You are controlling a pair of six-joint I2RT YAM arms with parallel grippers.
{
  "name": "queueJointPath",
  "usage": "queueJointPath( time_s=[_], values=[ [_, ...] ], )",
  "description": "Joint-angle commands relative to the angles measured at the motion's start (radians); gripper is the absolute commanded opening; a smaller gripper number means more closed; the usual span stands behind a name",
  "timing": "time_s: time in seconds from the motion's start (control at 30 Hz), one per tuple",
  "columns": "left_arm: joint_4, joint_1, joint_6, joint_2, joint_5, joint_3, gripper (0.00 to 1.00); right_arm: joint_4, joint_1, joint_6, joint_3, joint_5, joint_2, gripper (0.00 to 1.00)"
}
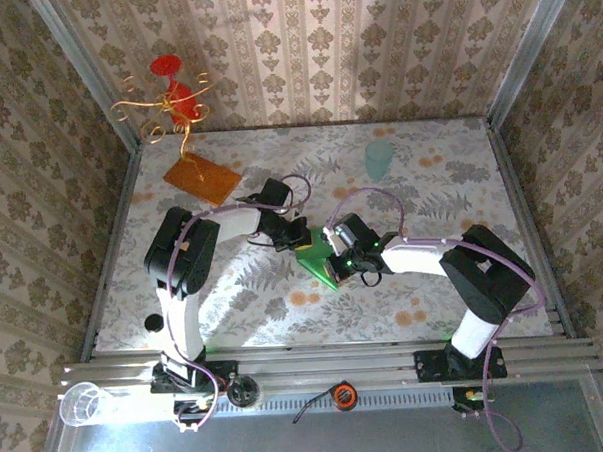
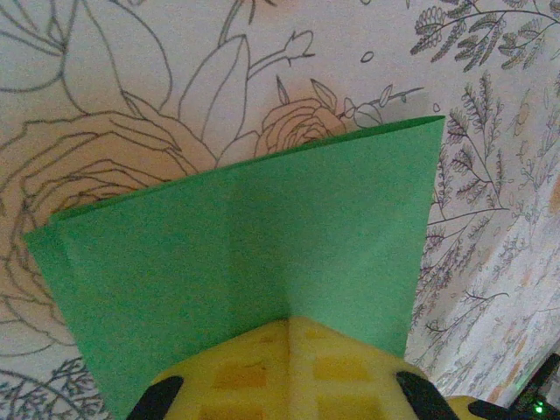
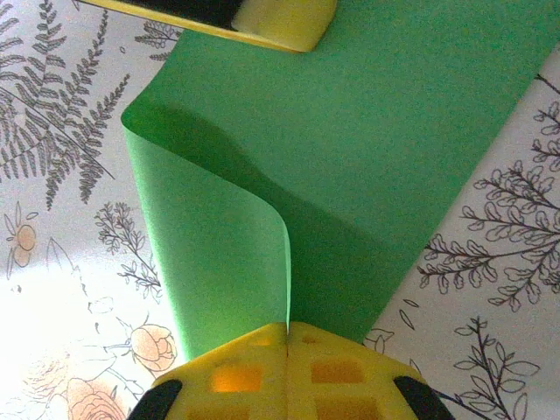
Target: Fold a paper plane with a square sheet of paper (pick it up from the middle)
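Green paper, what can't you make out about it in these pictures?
Top view: paper too small, its folds unreadable.
Left wrist view: near edge hidden under left pincer.
Right wrist view: top cut off by frame; right pincer covers near edge.

The paper plane (image 1: 315, 256) is a green sheet, part folded, seen near the centre of the top view. A straight crease runs down its middle, and one smooth layer curls loosely away.
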Motion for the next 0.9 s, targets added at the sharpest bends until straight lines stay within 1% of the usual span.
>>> queueJointPath(
  time_s=[0.0, 0.5, 0.87],
  values=[
    [-0.076, -0.01, 0.035, 0.055, -0.043, -0.003, 0.0, -0.038, -0.004, 0.01, 0.033, 0.033, 0.0, 0.0],
    [-0.086, -0.01, 0.038, 0.061, -0.049, 0.009, 0.0, -0.098, -0.004, 0.022, 0.058, 0.028, 0.012, 0.0],
    [-0.083, -0.01, 0.038, 0.063, -0.047, 0.005, 0.0, -0.1, -0.004, 0.025, 0.059, 0.035, 0.025, 0.0]
  ],
)
